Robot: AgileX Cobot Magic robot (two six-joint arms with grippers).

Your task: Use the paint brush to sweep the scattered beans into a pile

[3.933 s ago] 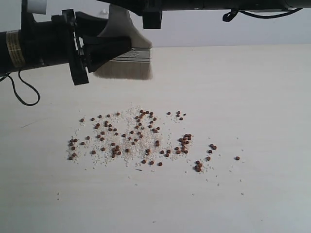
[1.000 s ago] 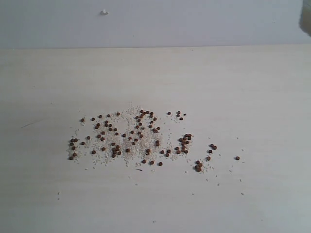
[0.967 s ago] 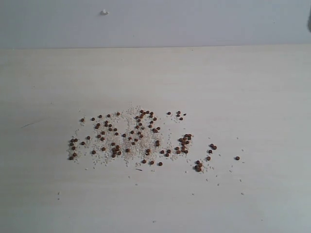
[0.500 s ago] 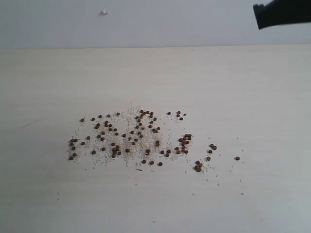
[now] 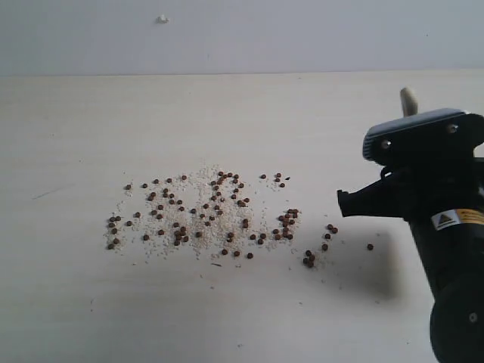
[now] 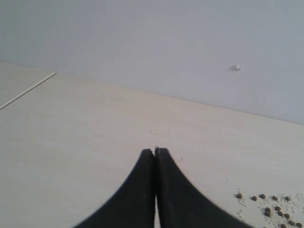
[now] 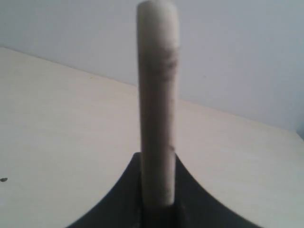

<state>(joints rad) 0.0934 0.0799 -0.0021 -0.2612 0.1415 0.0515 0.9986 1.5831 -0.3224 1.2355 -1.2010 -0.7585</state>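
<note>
The beans [image 5: 204, 215], small and reddish-brown, lie spread in a wide loose patch mixed with white grains, with stragglers toward the right [image 5: 369, 246]; no gathered pile shows. My right arm [image 5: 423, 174] hangs above the table at the right of the patch. The right gripper [image 7: 157, 159] is shut on the paint brush handle [image 7: 157, 95], whose pale tip [image 5: 408, 100] sticks up behind the arm. Bristles and ferrule are hidden. My left gripper [image 6: 155, 151] is shut and empty, over bare table left of the beans [image 6: 273, 206], and is out of the exterior view.
The pale wooden table [image 5: 242, 113] meets a grey wall at the back. A small white speck [image 5: 162, 19] sits on the wall. The right arm casts a shadow [image 5: 363, 265] over the rightmost beans. A thin pale strip [image 6: 28, 89] lies far off in the left wrist view.
The right arm came down from the top right corner to hang above the table beside the patch's right end, carrying the brush. The beans have not moved.
</note>
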